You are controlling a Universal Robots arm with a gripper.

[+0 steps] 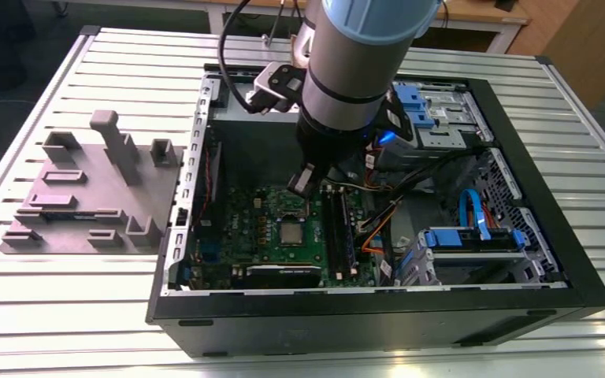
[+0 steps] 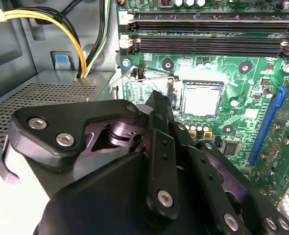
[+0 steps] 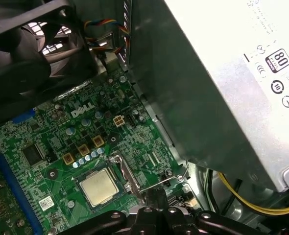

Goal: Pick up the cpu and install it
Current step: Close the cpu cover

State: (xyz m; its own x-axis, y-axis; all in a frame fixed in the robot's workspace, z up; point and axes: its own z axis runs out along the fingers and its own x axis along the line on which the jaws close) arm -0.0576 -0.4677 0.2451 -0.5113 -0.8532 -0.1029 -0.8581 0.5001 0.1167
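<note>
The arm is reaching down into the open computer case [image 1: 554,276] that is lying on the ribbed metal counter [image 1: 61,299], and its pincer [image 1: 305,183] is hanging just above the green board [image 1: 242,228] inside. The cpu [image 1: 291,232] is already sitting flat in its square socket on that board, its silvery top facing up; in the second wrist view the cpu [image 2: 202,100] is lying just beyond the pincer [image 2: 160,102], and in the first wrist view the cpu [image 3: 99,187] is resting beside the thin metal lever [image 3: 159,183] of the socket. The pincer's fingers are sitting pressed together with nothing between them, their tip poised near the lever and apart from the chip. The grey power supply [image 3: 223,93] is looming close alongside, with yellow wires [image 2: 46,22] trailing from it. Out on the counter, toward the exterior view's left, a grey holder block [image 1: 92,197] is standing well apart from the case.
</note>
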